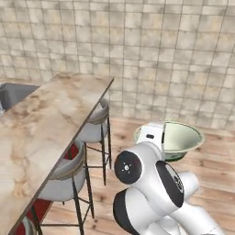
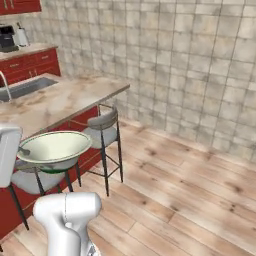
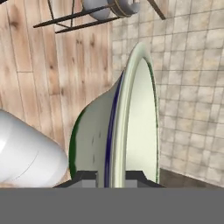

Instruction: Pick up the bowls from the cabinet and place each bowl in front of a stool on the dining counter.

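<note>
I have the wide cream bowl [image 3: 131,127] by its rim, my gripper [image 3: 111,176] pinched tight on the thin wall, one finger tip inside and one outside. In the hand view the bowl stands edge-on, its dark green base to the left and its pale inside to the right.

From the base cameras the bowl [image 1: 181,137] sits level and upright in the air above the wooden floor [image 2: 190,180], off the edge of the dining counter [image 1: 41,124] and close to the stools. My arm is folded low, elbow bulging in the foreground, and the hand meets the bowl at its left rim.

The right base view places the bowl [image 2: 52,147] just over the seat of the nearer stool [image 2: 35,180], with the farther stool [image 2: 102,127] beyond it. It also takes in a sink [image 2: 25,89] set in the counter top and red drawer units [image 2: 30,65] against the wall. The left base view shows the counter's long marble top and two stools [image 1: 64,176] tucked under its edge.

My white hand covers the bowl's left side in the left base view, and one finger tip shows inside the bowl in the right base view. The stool legs in the hand view are cut off at the top edge.
</note>
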You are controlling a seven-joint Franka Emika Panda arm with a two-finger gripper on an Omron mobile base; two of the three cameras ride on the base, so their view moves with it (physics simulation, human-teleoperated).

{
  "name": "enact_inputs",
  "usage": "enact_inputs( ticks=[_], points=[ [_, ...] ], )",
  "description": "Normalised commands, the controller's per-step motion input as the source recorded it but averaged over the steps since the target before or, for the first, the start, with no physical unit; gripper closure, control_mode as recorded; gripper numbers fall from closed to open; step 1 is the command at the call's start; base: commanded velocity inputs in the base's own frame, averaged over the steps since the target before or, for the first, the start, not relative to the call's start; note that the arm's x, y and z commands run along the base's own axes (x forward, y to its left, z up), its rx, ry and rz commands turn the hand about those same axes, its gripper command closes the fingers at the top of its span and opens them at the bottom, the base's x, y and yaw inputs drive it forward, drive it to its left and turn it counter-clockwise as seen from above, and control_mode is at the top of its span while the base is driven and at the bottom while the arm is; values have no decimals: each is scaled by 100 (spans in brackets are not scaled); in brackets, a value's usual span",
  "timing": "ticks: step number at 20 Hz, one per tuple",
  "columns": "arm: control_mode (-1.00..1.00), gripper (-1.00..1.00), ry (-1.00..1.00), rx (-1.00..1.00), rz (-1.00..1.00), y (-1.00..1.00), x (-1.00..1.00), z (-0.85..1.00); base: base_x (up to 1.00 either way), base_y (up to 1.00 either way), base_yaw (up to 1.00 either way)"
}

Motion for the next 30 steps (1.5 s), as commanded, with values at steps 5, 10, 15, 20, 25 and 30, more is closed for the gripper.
enact_inputs(
  ticks=[5,10,15,20,25,30],
  points=[
    [100,100,0,0,0,0,0,0,58,-26,78],
    [100,100,0,0,0,0,0,0,65,-9,87],
    [100,100,0,0,0,0,0,0,57,-13,87],
    [100,100,0,0,0,0,0,0,34,-19,55],
    [100,100,0,0,0,0,0,0,17,-33,7],
    [100,100,0,0,0,0,0,0,6,-79,-1]
  ],
)
